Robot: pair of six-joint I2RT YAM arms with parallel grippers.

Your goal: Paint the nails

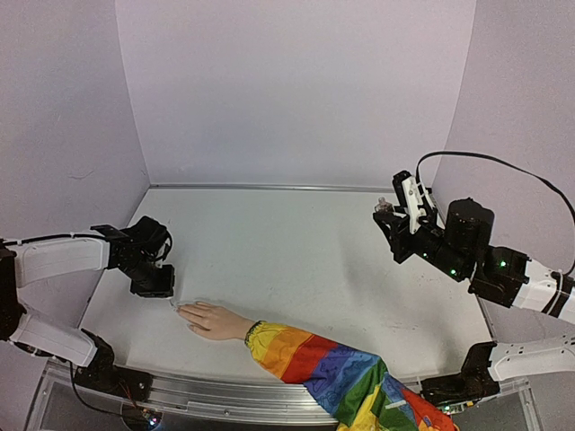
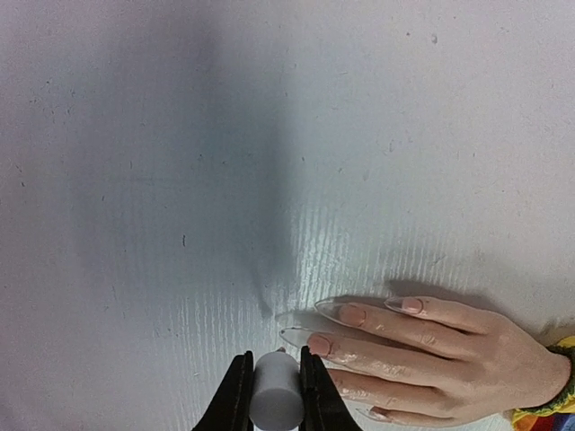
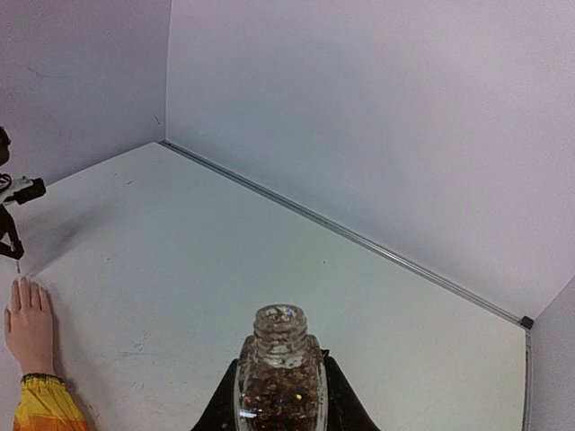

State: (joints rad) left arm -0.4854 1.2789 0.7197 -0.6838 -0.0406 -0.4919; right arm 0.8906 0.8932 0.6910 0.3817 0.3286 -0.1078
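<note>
Peach mannequin hand [image 1: 211, 321] lies flat, palm down, on white table [image 1: 296, 242], front-left area. Fingers point left; rainbow sleeve [image 1: 332, 368] trails off toward near edge. Its nails [image 2: 346, 314] are long, clear, pointed, resting on table. L gripper [image 2: 274, 359] tilts down w/ wrist bent, just beside those fingertips. Its jaws are narrow, clamped on white cylindrical handle [image 2: 275, 400]; bristles can't be made out. R arm is raised at right side, well apart from hand. R gripper [image 3: 279, 400] clasps open glass bottle [image 3: 279, 355], upright, w/ brownish glittery contents.
</note>
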